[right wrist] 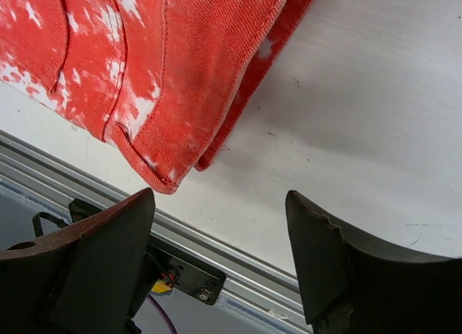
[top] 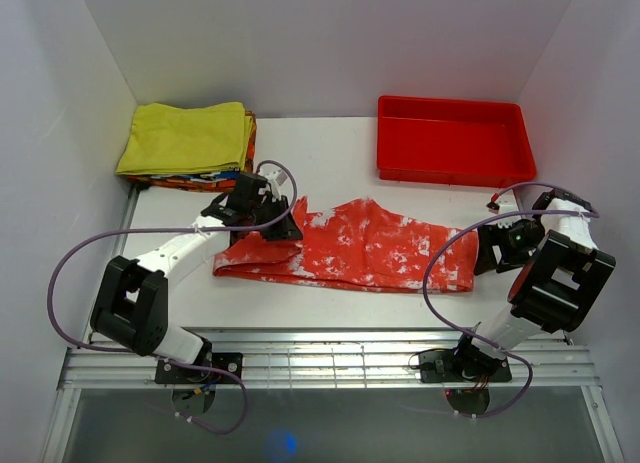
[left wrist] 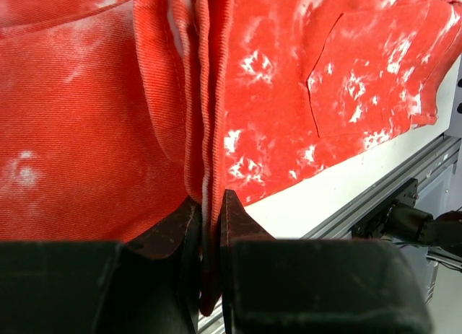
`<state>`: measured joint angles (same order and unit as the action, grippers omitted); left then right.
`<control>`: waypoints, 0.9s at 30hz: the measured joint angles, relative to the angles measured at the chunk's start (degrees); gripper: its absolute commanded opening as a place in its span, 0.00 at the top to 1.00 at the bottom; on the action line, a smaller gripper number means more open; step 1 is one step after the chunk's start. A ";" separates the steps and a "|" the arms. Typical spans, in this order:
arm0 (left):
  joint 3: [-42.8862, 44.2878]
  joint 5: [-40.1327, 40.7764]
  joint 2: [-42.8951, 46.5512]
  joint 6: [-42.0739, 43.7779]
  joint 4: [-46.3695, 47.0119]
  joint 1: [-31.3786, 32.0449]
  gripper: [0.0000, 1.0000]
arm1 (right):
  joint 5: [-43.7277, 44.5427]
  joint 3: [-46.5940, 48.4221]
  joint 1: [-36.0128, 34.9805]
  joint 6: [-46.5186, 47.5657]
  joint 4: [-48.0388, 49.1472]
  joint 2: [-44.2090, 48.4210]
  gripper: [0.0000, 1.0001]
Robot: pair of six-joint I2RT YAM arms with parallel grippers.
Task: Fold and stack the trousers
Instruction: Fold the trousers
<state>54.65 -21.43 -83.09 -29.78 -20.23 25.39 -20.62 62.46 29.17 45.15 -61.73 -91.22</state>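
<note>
The red-orange trousers [top: 350,245] with white blotches lie folded lengthwise across the middle of the table. My left gripper [top: 272,221] is shut on their upper left edge; in the left wrist view several cloth layers [left wrist: 206,132] run down between the black fingers [left wrist: 238,222]. My right gripper [top: 493,251] is open just off the trousers' right end. In the right wrist view the cloth's corner [right wrist: 155,96] lies above and left of the gap between the fingers [right wrist: 325,247], which hold nothing.
A stack of folded garments with a yellow one [top: 185,138] on top sits at the back left. A rigid red tray [top: 452,141] stands at the back right. The metal rail [top: 330,358] runs along the table's near edge.
</note>
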 measured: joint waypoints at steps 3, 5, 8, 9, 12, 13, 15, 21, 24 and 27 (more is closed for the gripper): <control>-1.05 1.20 -0.37 -1.25 1.79 2.32 1.00 | 0.02 0.00 0.00 0.02 0.13 0.00 0.21; -1.05 1.66 -1.25 -1.99 3.08 3.61 1.00 | 0.02 -0.02 0.00 0.04 0.20 0.00 0.21; -1.05 2.27 -3.30 -2.84 4.70 5.42 1.00 | 0.09 -0.15 0.00 0.04 0.20 0.00 0.21; -1.05 2.67 -4.07 -3.04 5.16 6.10 1.00 | 0.11 -0.28 0.00 0.07 0.24 0.00 0.21; -1.03 3.32 -5.92 -3.78 6.47 8.13 1.00 | 0.35 -0.48 0.00 0.04 0.22 0.00 0.21; -0.85 3.48 -6.58 -3.96 6.78 8.76 1.00 | 0.35 -0.48 0.00 0.07 0.24 0.00 0.21; -0.04 3.87 -8.11 -4.26 7.26 9.84 1.00 | 0.46 -0.50 0.00 0.07 0.24 0.00 0.21; 1.64 4.55 -11.13 -4.94 8.74 11.56 1.00 | 0.79 -0.61 0.00 0.09 0.28 0.00 0.21; 2.58 4.74 -12.24 -5.25 9.20 12.72 0.99 | 0.81 -1.20 0.00 0.09 0.44 0.00 0.21; 3.15 4.79 -12.76 -5.29 9.81 14.05 0.98 | 0.85 -1.51 0.00 0.11 0.39 0.00 0.21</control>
<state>57.80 -16.64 -95.85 -35.07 -10.41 39.44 -19.77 60.95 29.17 45.25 -61.34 -91.22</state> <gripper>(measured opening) 0.218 0.787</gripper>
